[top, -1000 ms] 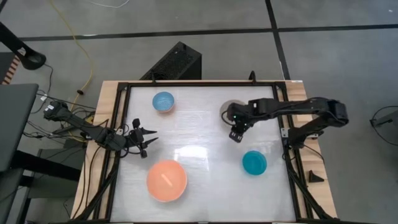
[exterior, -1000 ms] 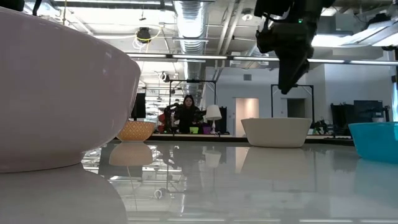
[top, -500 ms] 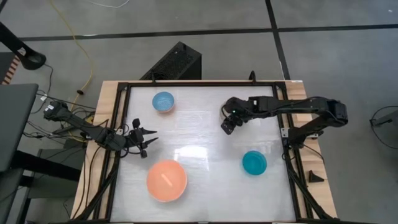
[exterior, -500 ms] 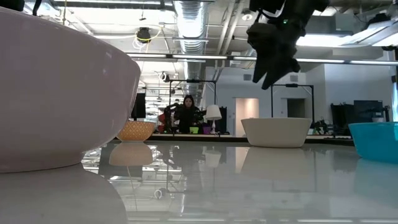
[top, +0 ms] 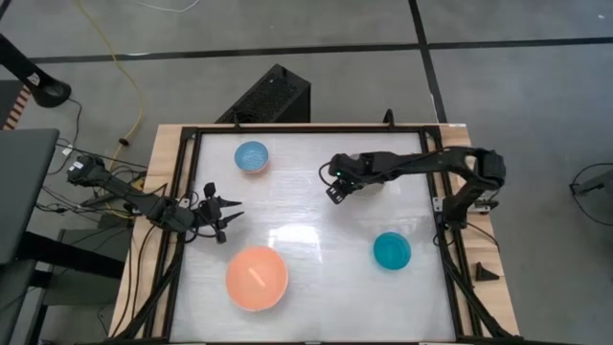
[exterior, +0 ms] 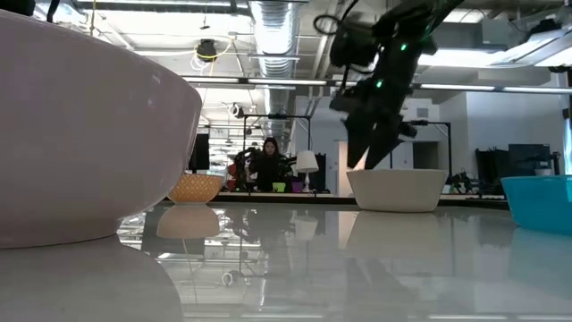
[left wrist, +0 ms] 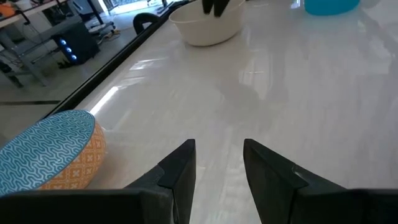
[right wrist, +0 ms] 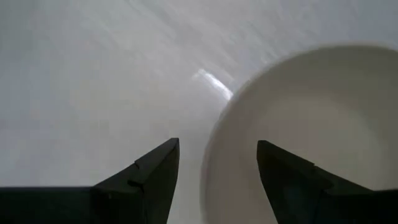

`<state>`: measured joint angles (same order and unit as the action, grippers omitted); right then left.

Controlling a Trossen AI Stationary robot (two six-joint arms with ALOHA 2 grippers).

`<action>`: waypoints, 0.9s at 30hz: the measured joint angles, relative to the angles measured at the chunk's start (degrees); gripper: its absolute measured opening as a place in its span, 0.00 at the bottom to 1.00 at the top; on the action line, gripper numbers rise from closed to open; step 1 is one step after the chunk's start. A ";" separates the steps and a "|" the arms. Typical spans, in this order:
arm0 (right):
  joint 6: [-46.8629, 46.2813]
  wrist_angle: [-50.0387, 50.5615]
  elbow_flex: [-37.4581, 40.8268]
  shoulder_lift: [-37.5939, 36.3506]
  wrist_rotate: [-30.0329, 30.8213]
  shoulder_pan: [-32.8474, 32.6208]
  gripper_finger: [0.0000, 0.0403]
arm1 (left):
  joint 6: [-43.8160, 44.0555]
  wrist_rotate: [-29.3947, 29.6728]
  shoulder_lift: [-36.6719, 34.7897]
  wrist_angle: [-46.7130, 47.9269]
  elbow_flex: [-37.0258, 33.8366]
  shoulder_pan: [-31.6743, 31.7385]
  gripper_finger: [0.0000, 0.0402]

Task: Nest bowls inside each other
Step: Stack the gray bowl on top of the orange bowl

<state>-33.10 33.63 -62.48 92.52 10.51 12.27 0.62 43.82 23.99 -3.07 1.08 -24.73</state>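
Note:
The cream-white bowl [exterior: 398, 190] stands at the far right of the table, mostly hidden under my right arm in the high view. My right gripper [top: 334, 190] hovers open just above its left rim [right wrist: 214, 155], pointing steeply down, one finger outside the rim and one over the hollow. The light blue bowl [top: 252, 155] stands far left, the salmon-pink bowl [top: 257, 278] near left and the teal bowl [top: 392, 250] near right, each on its base. My left gripper [top: 225, 213] waits open at the table's left edge.
A black frame [top: 287, 129] runs round the glossy white tabletop. Open tabletop lies in the middle between the bowls. A black box [top: 268, 96] stands on the floor beyond the far edge. A person [exterior: 268, 165] sits far off in the room behind.
My right gripper has moved toward the table's left and far edges and sunk, rolling at the wrist, from beside the cream-white bowl's near side to above its left rim. The bowls have stayed where they were.

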 joint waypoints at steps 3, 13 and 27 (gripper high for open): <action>0.45 -1.91 0.00 2.39 -0.13 0.40 0.62 | 0.00 0.02 0.01 0.07 0.00 0.01 0.31; 0.16 -0.76 -0.77 7.07 -0.14 1.00 0.50 | 0.01 0.03 0.01 0.10 0.00 0.02 0.31; -5.82 15.12 -10.23 5.87 1.84 -5.31 0.08 | 0.01 0.08 0.00 0.13 0.00 0.00 0.31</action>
<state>-38.93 48.75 -72.71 98.38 12.35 6.96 0.63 43.91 23.99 -2.94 1.08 -24.73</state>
